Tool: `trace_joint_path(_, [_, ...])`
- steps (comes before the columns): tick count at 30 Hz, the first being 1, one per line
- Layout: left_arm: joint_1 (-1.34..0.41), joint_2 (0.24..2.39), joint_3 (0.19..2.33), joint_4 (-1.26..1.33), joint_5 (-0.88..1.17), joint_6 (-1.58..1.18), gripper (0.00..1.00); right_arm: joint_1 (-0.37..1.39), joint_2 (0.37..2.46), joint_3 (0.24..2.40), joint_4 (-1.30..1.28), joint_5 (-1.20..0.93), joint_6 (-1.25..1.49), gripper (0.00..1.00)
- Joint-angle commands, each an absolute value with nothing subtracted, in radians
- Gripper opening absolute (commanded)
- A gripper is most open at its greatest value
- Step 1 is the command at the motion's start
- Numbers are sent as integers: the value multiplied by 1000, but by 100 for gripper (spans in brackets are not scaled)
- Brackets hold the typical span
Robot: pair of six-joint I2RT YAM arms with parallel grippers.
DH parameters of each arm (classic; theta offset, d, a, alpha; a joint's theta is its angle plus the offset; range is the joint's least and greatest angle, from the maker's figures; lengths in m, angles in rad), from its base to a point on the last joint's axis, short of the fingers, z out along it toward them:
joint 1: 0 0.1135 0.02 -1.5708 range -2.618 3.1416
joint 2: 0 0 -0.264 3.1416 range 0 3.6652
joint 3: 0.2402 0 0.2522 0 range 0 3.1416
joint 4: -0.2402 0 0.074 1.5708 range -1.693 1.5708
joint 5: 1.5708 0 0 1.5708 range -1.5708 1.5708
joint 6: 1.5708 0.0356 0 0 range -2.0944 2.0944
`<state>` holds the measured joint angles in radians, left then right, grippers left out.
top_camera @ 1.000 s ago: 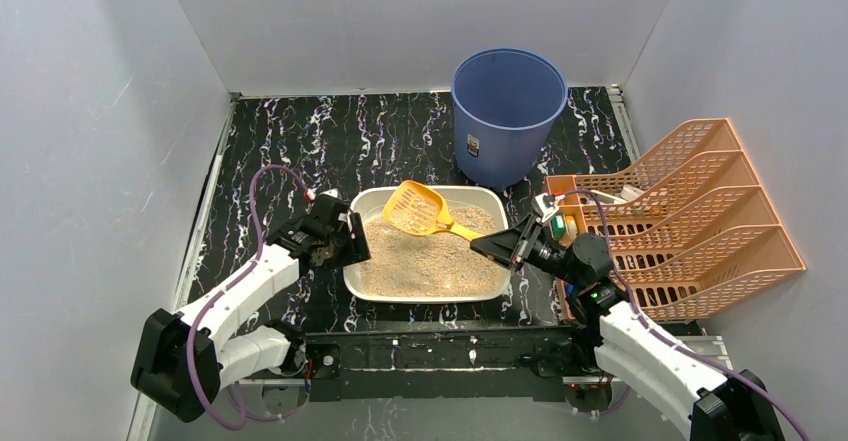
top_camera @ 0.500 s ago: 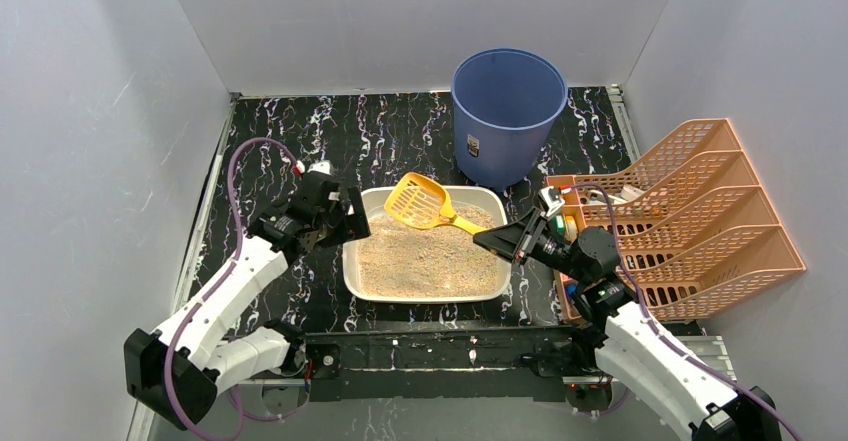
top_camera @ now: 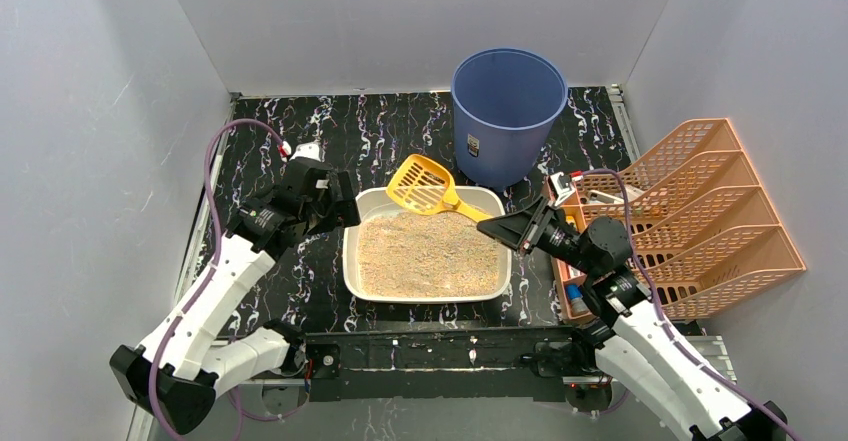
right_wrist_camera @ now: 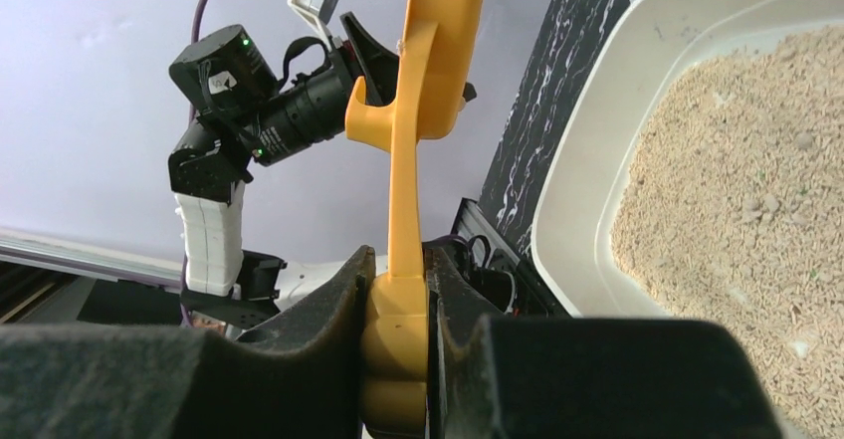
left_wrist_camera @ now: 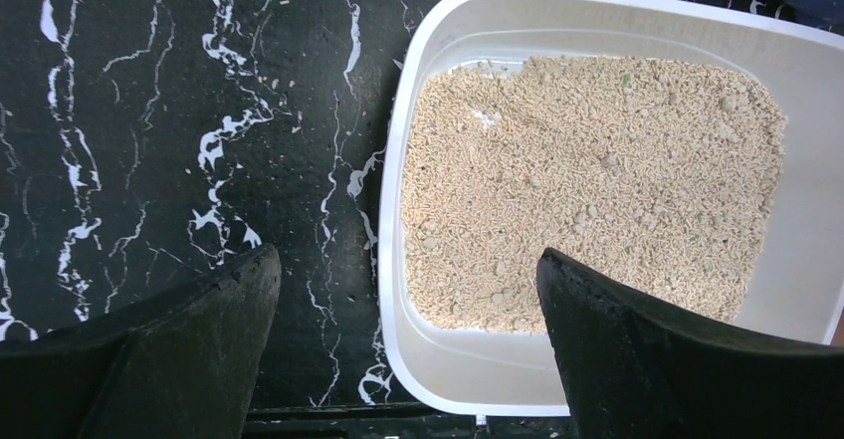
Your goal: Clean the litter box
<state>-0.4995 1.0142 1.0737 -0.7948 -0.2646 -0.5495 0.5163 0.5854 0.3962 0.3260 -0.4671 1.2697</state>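
Observation:
The white litter box (top_camera: 352,261) with tan litter sits at the table's middle front. It also shows in the left wrist view (left_wrist_camera: 438,31) and the right wrist view (right_wrist_camera: 587,190). My right gripper (top_camera: 500,229) is shut on the handle of a yellow slotted scoop (top_camera: 422,184), held raised over the tray's far edge, near the blue bucket (top_camera: 505,111). In the right wrist view the scoop (right_wrist_camera: 410,160) stands between the jaws of the right gripper (right_wrist_camera: 398,290). My left gripper (top_camera: 335,206) is open and empty above the tray's far left corner; its left wrist view (left_wrist_camera: 408,270) shows the jaws wide apart over the rim.
An orange-pink lattice rack (top_camera: 690,221) stands at the right, close behind my right arm. The table is black marble-patterned (top_camera: 300,131), with grey walls on three sides. A black rail runs along the front edge (top_camera: 430,346).
The right gripper has lifted the scoop up and back toward the bucket. The left arm has moved up and away from the tray's left side.

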Motion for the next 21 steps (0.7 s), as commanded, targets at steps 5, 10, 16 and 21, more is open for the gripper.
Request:
trace_joint_path(5, [-500,976,1126,-865,-322,-504,98,512,560,575,216,-347,1192,1])
trace_joint_path(10, [-500,968,1120,-864,-321,-502,98,512,548,633,179,-238,1190,1])
trace_joint_path(16, [-500,959,1117,-864,-321,-491,98,512,565,740,135,-40,1148,1])
trace_joint_path(21, [-500,946,1109,-865,-324,-482,98,512,609,853,62,160,1057,1])
